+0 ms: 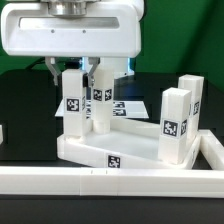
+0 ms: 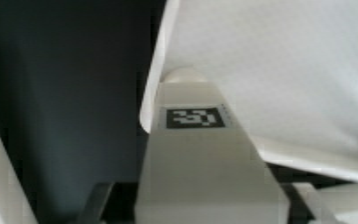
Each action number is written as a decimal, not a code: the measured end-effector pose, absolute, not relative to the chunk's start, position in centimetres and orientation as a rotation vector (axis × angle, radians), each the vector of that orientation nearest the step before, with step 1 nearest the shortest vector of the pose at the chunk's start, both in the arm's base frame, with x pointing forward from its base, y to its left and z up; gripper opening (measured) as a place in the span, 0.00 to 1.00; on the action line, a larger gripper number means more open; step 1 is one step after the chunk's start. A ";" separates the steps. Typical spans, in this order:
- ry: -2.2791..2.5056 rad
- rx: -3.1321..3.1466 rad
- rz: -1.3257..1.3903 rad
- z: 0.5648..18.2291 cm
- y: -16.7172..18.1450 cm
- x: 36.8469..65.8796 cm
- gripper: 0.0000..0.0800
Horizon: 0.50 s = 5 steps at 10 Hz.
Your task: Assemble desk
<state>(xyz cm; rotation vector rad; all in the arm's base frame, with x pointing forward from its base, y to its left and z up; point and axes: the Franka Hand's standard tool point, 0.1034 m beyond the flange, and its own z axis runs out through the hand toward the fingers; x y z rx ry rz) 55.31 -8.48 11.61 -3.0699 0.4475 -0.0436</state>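
The desk's white slab lies flat on the dark table, with a tag on its front rim. Two white square legs stand upright at its end on the exterior view's right. Two more legs stand at the other end. My gripper comes down from above and is shut on the top of one of them, a tagged leg. The other leg stands just beside it. In the wrist view that held leg fills the gap between both fingers, with the slab beyond it.
A long white rail runs along the front and turns back at the exterior view's right. The marker board lies flat behind the slab. My white hand housing hangs over the left legs.
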 end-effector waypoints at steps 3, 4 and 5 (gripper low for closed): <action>0.922 -2.949 -0.036 11.6 -8.6 55.3 0.36; 1.064 -2.899 -0.032 11.6 -8.6 55.3 0.36; 1.206 -2.838 -0.027 11.5 -8.7 55.2 0.36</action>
